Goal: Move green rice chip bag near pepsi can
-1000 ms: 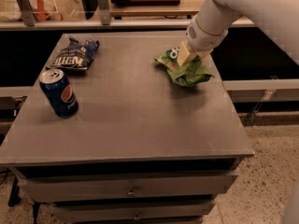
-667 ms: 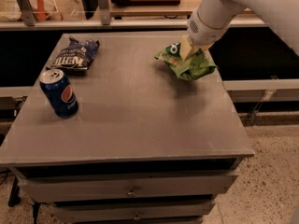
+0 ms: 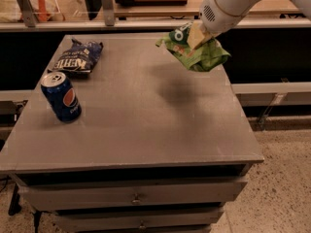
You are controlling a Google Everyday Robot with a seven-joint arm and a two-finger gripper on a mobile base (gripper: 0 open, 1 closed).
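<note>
The green rice chip bag point(image 3: 197, 53) hangs crumpled in the air above the right rear part of the grey table point(image 3: 141, 115), casting a shadow on the top. My gripper point(image 3: 197, 35) is shut on the bag's upper part, with the white arm reaching in from the upper right. The pepsi can point(image 3: 61, 96) stands upright near the table's left edge, far from the bag.
A dark blue chip bag point(image 3: 77, 57) lies at the table's rear left, behind the can. The table has drawers point(image 3: 136, 198) below its front edge. A shelf and counter run behind the table.
The gripper has lifted the green bag off the table top and raised it; before, the bag rested on the right rear of the table. The can and blue bag have not moved.
</note>
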